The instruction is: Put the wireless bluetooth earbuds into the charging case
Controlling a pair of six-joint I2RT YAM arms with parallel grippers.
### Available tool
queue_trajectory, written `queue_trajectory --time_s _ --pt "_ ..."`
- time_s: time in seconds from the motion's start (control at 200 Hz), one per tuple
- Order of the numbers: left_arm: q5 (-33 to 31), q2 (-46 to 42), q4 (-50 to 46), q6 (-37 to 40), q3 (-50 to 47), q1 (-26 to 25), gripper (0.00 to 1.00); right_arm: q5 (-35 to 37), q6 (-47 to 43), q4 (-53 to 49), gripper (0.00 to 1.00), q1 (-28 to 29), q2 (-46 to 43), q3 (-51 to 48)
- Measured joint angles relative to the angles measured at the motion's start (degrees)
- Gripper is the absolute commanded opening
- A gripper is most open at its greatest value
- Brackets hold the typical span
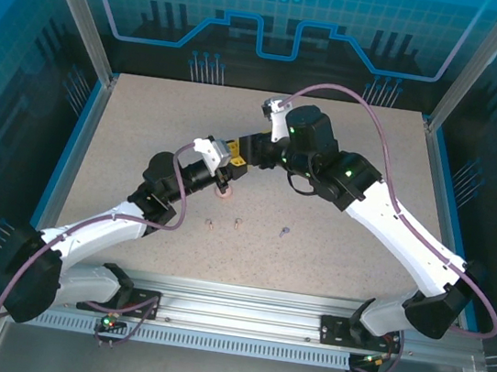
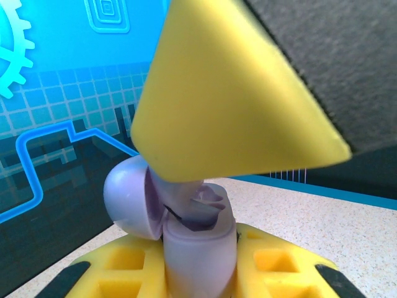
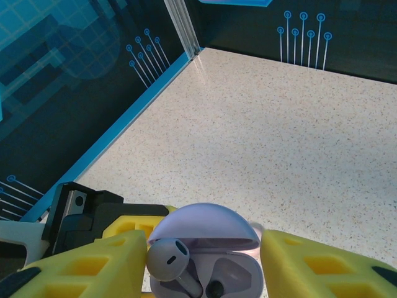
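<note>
Partly done: one purple bud [image 3: 167, 257] stands in the open case [image 3: 211, 233]; the second slot is empty.
Left gripper [image 1: 223, 174] is clenched on the case, mid-table. Right gripper [image 3: 203, 267] is spread astride it, grasping nothing. The bud looks not fully seated. Three loose buds [image 1: 238, 222] lie nearer on the table [image 1: 341, 254], still to go in.

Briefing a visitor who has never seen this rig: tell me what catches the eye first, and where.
At the centre, the left tool and right tool meet nose to nose. Gripped in the left tool is an open purple charging case, a matching earbud poking stem-down into it. Closer to the near edge of the speckled table, three tiny loose earbuds lie in a rough row.
</note>
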Motion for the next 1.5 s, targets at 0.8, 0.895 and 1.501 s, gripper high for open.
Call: queue_trajectory --time_s 0.8,0.895,1.501 --pt "0.0 0.0 0.0 0.0 0.0 0.0 0.00 -11.0 4.9 2.4 0.57 -4.2 -4.4 -3.1" --pt "0.0 0.0 0.0 0.0 0.0 0.0 0.00 -13.2 5.1 2.8 0.57 -4.4 -2.5 -2.1" --pt "0.1 0.0 -0.4 0.0 0.0 0.0 0.00 -18.7 6.8 2.9 0.53 -5.4 -1.2 -2.4"
